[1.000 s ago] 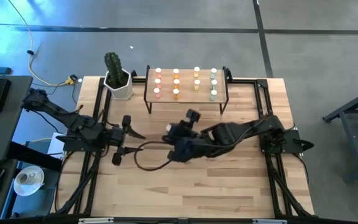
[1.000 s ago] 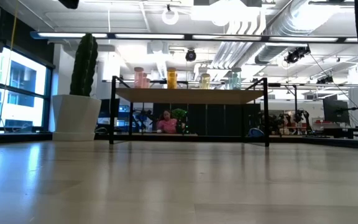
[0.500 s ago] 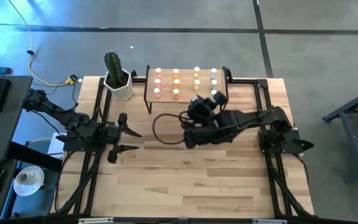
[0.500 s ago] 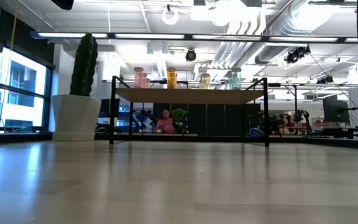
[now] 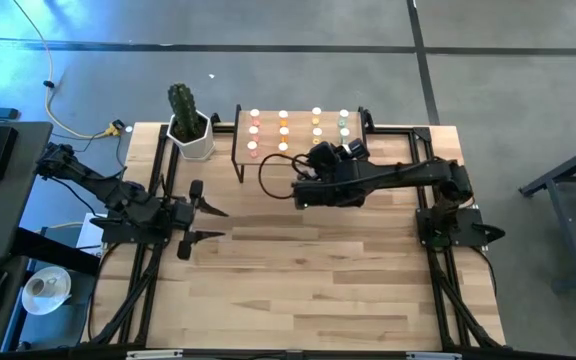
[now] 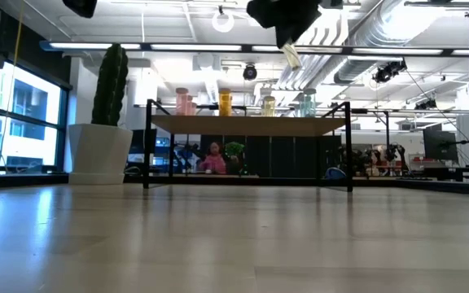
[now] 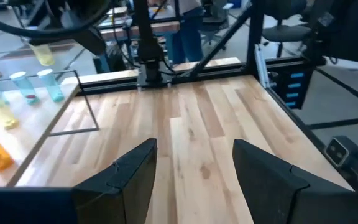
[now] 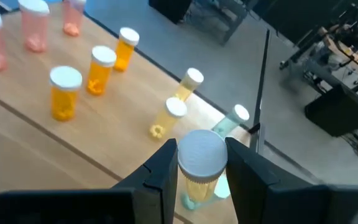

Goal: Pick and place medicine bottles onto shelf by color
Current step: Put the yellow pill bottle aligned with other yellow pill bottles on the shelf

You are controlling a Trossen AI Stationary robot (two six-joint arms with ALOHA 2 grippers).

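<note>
right gripper (image 8: 201,177) swings over from mid-table, so the shelf (image 8: 135,118) now sits right below its yellow bottle (image 8: 199,163).

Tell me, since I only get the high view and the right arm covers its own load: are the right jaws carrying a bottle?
Observer: Yes. The right wrist view shows the right jaws shut on a yellow bottle, its white cap facing the camera.
Operator: Is it down on the shelf yet?
Observer: No. In the low view it hangs tilted, clearly above the shelf and touching nothing there.
Operator: And the left jaws?
Observer: The left wrist view shows them open with nothing between them, over bare tabletop.
</note>
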